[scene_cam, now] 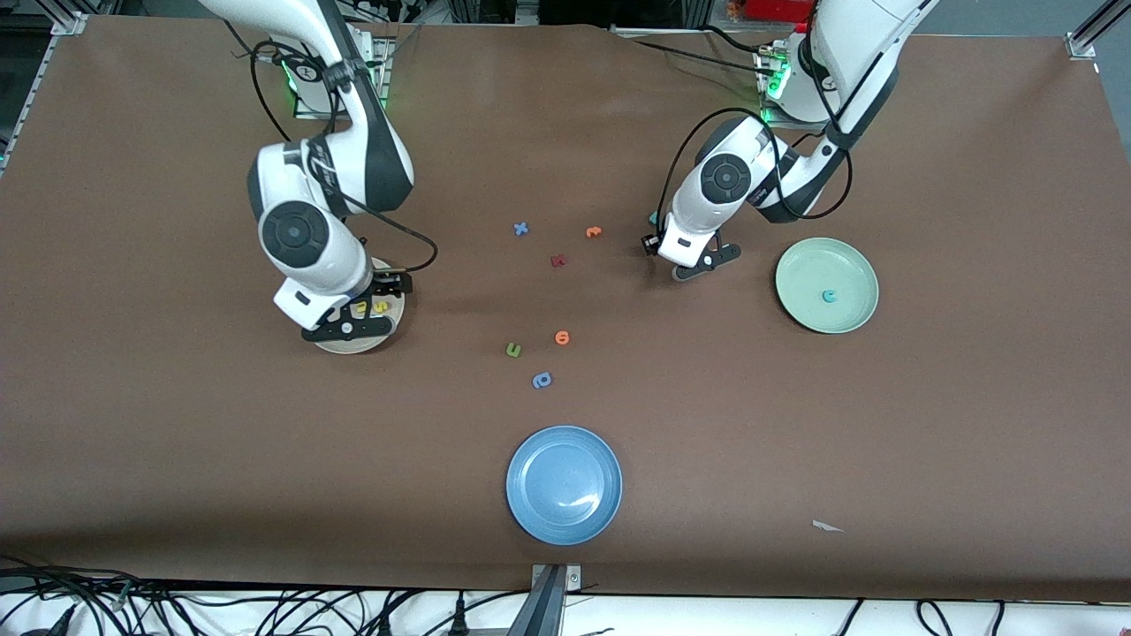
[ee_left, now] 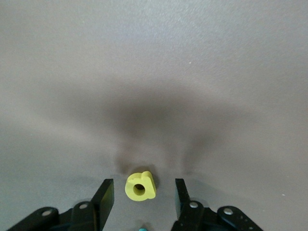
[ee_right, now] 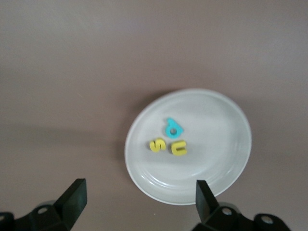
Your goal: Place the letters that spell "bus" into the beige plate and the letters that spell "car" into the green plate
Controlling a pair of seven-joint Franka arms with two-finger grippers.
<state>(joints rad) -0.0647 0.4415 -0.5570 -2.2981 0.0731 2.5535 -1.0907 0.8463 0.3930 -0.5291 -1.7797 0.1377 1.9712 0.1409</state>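
The beige plate [scene_cam: 358,346] [ee_right: 226,144] lies toward the right arm's end of the table. In it are the teal b [ee_right: 173,128], the yellow s [ee_right: 156,144] and the yellow u [ee_right: 179,148]. My right gripper [scene_cam: 352,329] [ee_right: 139,202] hangs open and empty over the plate's edge. The green plate [scene_cam: 848,265] holds the teal c [scene_cam: 829,296]. Beside it, my left gripper [scene_cam: 705,262] [ee_left: 144,197] is low at the table, open around the yellow a [ee_left: 140,185], with a gap on each side. A small teal letter [scene_cam: 653,217] peeks out by the left hand.
Loose letters lie mid-table: a blue x [scene_cam: 521,229], an orange one [scene_cam: 594,231], a dark red one [scene_cam: 558,261], another orange [scene_cam: 562,337], a green u [scene_cam: 513,351] and a blue one [scene_cam: 542,381]. A blue plate [scene_cam: 564,484] sits nearest the front camera.
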